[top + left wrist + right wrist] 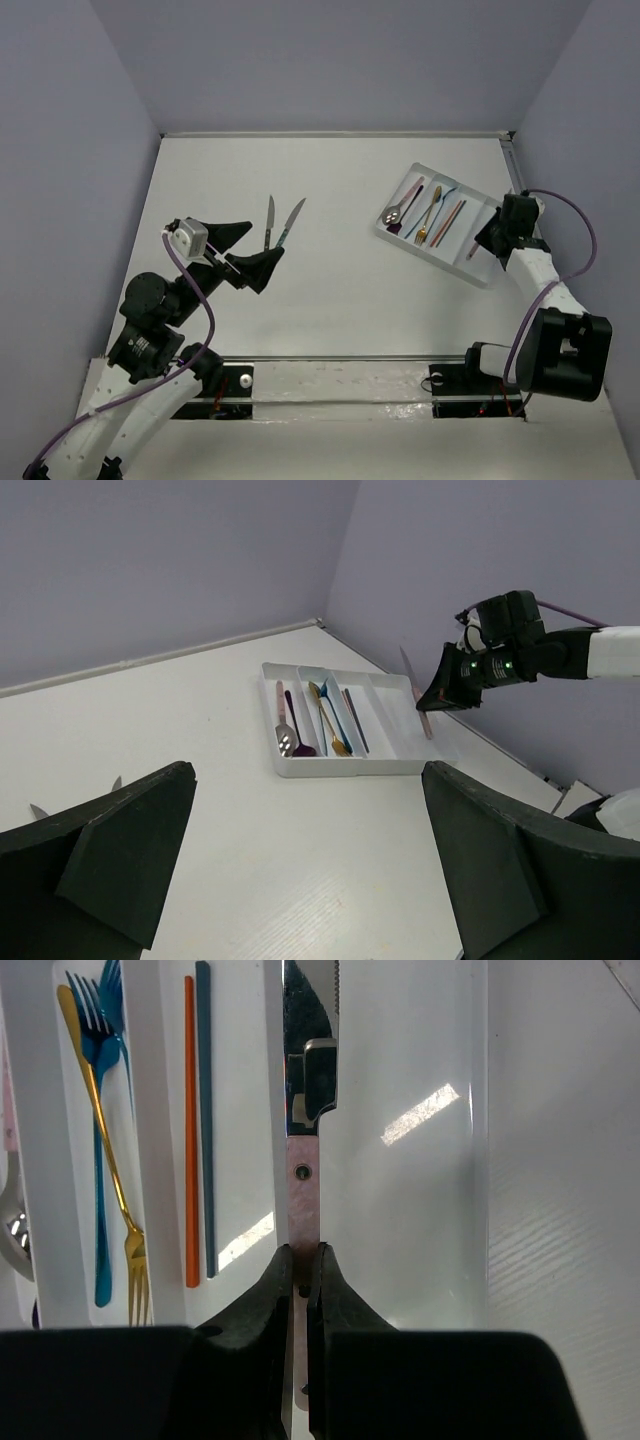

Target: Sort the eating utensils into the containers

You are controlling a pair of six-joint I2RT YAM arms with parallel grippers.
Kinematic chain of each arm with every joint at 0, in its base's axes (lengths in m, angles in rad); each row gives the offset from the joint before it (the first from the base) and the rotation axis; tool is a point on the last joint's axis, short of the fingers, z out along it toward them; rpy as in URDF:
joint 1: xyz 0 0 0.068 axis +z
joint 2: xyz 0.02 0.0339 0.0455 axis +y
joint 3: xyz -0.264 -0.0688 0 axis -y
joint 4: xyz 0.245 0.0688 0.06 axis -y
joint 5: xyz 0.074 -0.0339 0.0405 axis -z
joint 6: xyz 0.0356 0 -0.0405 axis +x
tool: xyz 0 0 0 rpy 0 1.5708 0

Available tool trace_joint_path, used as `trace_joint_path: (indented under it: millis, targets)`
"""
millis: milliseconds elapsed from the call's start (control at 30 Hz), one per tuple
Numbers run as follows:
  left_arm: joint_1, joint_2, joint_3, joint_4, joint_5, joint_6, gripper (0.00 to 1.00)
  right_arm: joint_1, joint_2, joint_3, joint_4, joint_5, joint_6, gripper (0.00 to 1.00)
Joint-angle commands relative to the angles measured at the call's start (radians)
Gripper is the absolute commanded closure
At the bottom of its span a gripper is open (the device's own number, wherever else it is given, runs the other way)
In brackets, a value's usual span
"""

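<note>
The right claw is pressed together on the pinkish handle of a knife, pinching it about the middle. The blade points straight away from the claw, serrated edge to its right. The knife hangs lengthwise over the tray, along the left wall of a wide compartment that spreads to the claw's right. Whether it touches the tray floor I cannot tell. In the left wrist view the knife is tilted, tip raised.

In the next compartment to the claw's left lie an orange rod and a blue rod, side by side and parallel to the knife. One compartment further left, a gold fork crosses a blue fork, the gold tines toward the claw and the blue tines away. At the far left edge, part of a silver spoon shows.

Well apart, across the table, the left claw is spread wide and holds nothing. Just beyond its fingers, two knives lie on the table, close together, tips pointing away.
</note>
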Motion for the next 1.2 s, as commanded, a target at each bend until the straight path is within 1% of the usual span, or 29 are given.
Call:
trace_joint_path:
  millis: [0, 67, 167, 233, 267, 300, 333, 367, 400, 433, 467, 500, 533, 600, 633, 700, 733, 800, 833, 867, 900, 933, 967, 1000, 1033, 1067, 1133, 1167]
  targets:
    - [-0.012, -0.01, 0.043, 0.027, -0.015, 0.012, 0.01, -0.02, 0.066, 0.012, 0.035, -0.036, -0.045, 1.0]
    - [-0.012, -0.01, 0.041, 0.025, -0.016, 0.012, 0.01, -0.02, 0.083, 0.013, 0.046, -0.024, -0.045, 0.99]
    - [-0.012, -0.007, 0.04, 0.025, -0.018, 0.012, 0.01, -0.02, 0.1, 0.015, 0.051, 0.01, -0.04, 0.9]
    - [-0.012, -0.003, 0.04, 0.025, -0.018, 0.012, 0.01, -0.02, 0.103, 0.018, 0.046, 0.024, -0.04, 0.88]
    - [-0.012, -0.002, 0.038, 0.024, -0.016, 0.012, 0.01, -0.02, 0.106, 0.021, 0.043, 0.032, -0.04, 0.82]
    - [-0.012, 0.001, 0.04, 0.025, -0.015, 0.012, 0.01, -0.02, 0.102, 0.021, 0.035, 0.044, -0.041, 0.71]
    - [-0.012, 0.003, 0.04, 0.025, -0.015, 0.012, 0.01, -0.02, 0.097, 0.021, 0.034, 0.044, -0.045, 0.56]
    - [-0.012, 0.004, 0.04, 0.025, -0.015, 0.012, 0.01, -0.02, 0.079, 0.02, 0.031, 0.036, -0.049, 0.34]
    - [-0.012, 0.006, 0.04, 0.024, -0.016, 0.012, 0.01, -0.02, 0.065, 0.023, 0.023, 0.03, -0.054, 0.26]
    - [-0.012, 0.006, 0.038, 0.024, -0.018, 0.012, 0.01, -0.02, 0.051, 0.024, 0.02, 0.024, -0.057, 0.21]
    - [-0.012, 0.006, 0.038, 0.024, -0.016, 0.012, 0.01, -0.02, 0.036, 0.027, 0.018, -0.022, -0.06, 0.15]
    - [-0.012, 0.006, 0.04, 0.024, -0.018, 0.012, 0.01, -0.02, 0.004, 0.027, 0.023, -0.054, -0.064, 0.13]
    - [-0.012, 0.009, 0.04, 0.024, -0.019, 0.014, 0.01, -0.02, -0.015, 0.026, 0.029, -0.083, -0.057, 0.11]
    - [-0.012, 0.006, 0.043, 0.019, -0.028, 0.014, 0.01, 0.027, -0.048, 0.021, 0.046, -0.137, -0.043, 0.07]
    - [-0.012, 0.0, 0.041, 0.019, -0.038, 0.014, 0.01, 0.111, -0.071, 0.021, 0.049, -0.136, -0.028, 0.04]
    - [-0.003, -0.005, 0.038, 0.019, -0.045, 0.014, 0.01, 0.233, -0.073, 0.032, 0.058, -0.082, -0.011, 0.03]
    - [-0.002, -0.003, 0.04, 0.021, -0.05, 0.014, 0.01, 0.353, -0.049, 0.053, 0.064, -0.041, 0.012, 0.0]
    - [-0.002, 0.0, 0.04, 0.019, -0.056, 0.014, 0.01, 0.466, 0.0, 0.082, 0.078, -0.005, 0.049, 0.0]
    - [0.007, 0.004, 0.04, 0.019, -0.058, 0.014, 0.01, 0.518, 0.069, 0.099, 0.08, 0.016, 0.06, 0.0]
    - [0.007, 0.006, 0.038, 0.019, -0.058, 0.014, 0.01, 0.614, 0.106, 0.149, 0.084, 0.063, 0.067, 0.0]
    - [0.007, 0.009, 0.038, 0.019, -0.059, 0.015, 0.01, 0.661, 0.144, 0.176, 0.092, 0.082, 0.073, 0.0]
    - [0.007, 0.01, 0.037, 0.018, -0.061, 0.015, 0.01, 0.705, 0.227, 0.235, 0.103, 0.096, 0.071, 0.0]
    - [0.007, 0.01, 0.038, 0.018, -0.065, 0.017, 0.01, 0.747, 0.269, 0.269, 0.109, 0.123, 0.069, 0.0]
    - [0.007, 0.013, 0.037, 0.014, -0.068, 0.017, 0.01, 0.818, 0.31, 0.301, 0.123, 0.131, 0.067, 0.0]
    - [0.007, 0.015, 0.037, 0.014, -0.07, 0.017, 0.01, 0.851, 0.351, 0.337, 0.133, 0.13, 0.064, 0.01]
    - [0.007, 0.016, 0.037, 0.014, -0.07, 0.017, 0.01, 0.882, 0.44, 0.418, 0.133, 0.139, 0.064, 0.03]
    - [0.007, 0.02, 0.037, 0.014, -0.068, 0.017, 0.01, 0.97, 0.526, 0.505, 0.127, 0.171, 0.058, 0.14]
    - [0.007, 0.021, 0.037, 0.013, -0.068, 0.017, 0.01, 0.994, 0.618, 0.606, 0.098, 0.191, 0.057, 0.15]
